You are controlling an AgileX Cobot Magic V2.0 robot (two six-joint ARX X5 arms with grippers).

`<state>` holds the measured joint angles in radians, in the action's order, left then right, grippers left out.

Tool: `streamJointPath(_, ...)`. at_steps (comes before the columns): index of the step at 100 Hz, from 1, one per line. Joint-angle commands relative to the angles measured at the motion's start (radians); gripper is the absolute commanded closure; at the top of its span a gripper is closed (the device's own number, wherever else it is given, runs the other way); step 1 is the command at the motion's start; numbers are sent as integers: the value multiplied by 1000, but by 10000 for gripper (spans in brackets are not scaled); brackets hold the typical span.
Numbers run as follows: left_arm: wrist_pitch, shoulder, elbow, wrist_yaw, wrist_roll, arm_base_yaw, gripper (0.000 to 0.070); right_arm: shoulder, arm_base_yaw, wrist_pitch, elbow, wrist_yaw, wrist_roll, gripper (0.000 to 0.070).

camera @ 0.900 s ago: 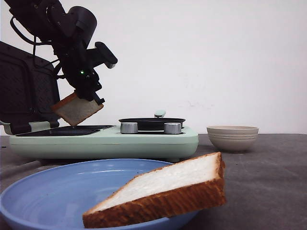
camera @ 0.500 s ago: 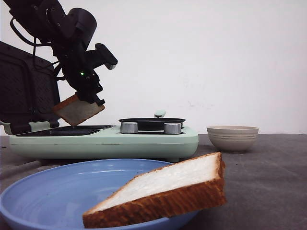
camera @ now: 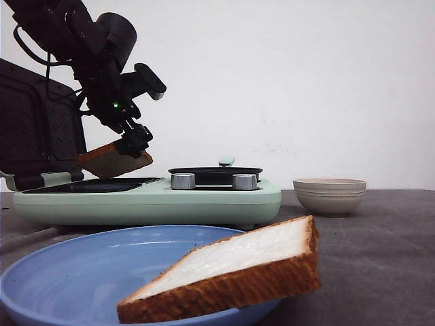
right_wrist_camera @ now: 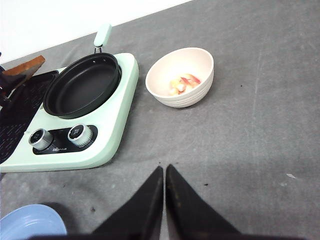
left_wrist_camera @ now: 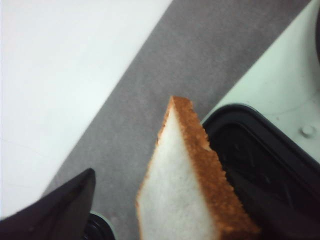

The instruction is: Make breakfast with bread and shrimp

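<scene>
One slice of bread (camera: 112,161) leans at a shallow tilt over the black grill plate (camera: 95,183) of the mint-green cooker (camera: 149,202), under my left gripper (camera: 136,145). In the left wrist view this bread (left_wrist_camera: 185,200) stands between the jaws of that gripper (left_wrist_camera: 165,175): one finger (left_wrist_camera: 65,210) is well clear of it and the other lies against its crust, so the gripper is open. A second slice of bread (camera: 231,272) rests on the blue plate (camera: 68,272) at the front. Shrimp (right_wrist_camera: 182,84) lie in the cream bowl (right_wrist_camera: 200,55). My right gripper (right_wrist_camera: 164,166) hangs shut and empty above the grey table.
The cooker's dark lid (camera: 34,129) stands open at the far left. A black pan (right_wrist_camera: 82,82) sits on the cooker's right half, behind two knobs (right_wrist_camera: 75,132). The cream bowl (camera: 329,193) stands on the table right of the cooker. The blue plate's edge (right_wrist_camera: 25,222) shows near my right gripper.
The held slice has dropped lower and flattened towards the grill plate. My left gripper's jaws have parted from it. The right arm and the slice on the plate have not moved.
</scene>
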<state>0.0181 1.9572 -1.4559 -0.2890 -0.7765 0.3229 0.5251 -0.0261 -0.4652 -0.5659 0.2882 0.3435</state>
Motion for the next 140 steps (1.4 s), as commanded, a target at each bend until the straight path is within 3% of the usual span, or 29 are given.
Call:
streamJointPath(1,8,26,-24,3,11,2,141,2,0,12,-12,0,-11,699)
streamJointPath(8,24,26,-24,10,11,2,97,2,0,13,-12,0,-11,699)
streamJointPath(23,29,26,-24,15,58,2,85,2,0,16,-12,0,-11,699)
streamJointPath(30,44,26,-24,43,76,2,0,2,0,16,-12,0,-11,699)
streamJointPath(92,89,-19,-24,158,218,1,0,2,0,15,-12,0,-11,699)
streamJointPath(122,121,-99,-24,155,225,1,0,2,0,15,-12,0,-10,699)
streamJointPath(140,203,-197,-24,159,339,-3,0,2,0,15,-12,1,-8,699)
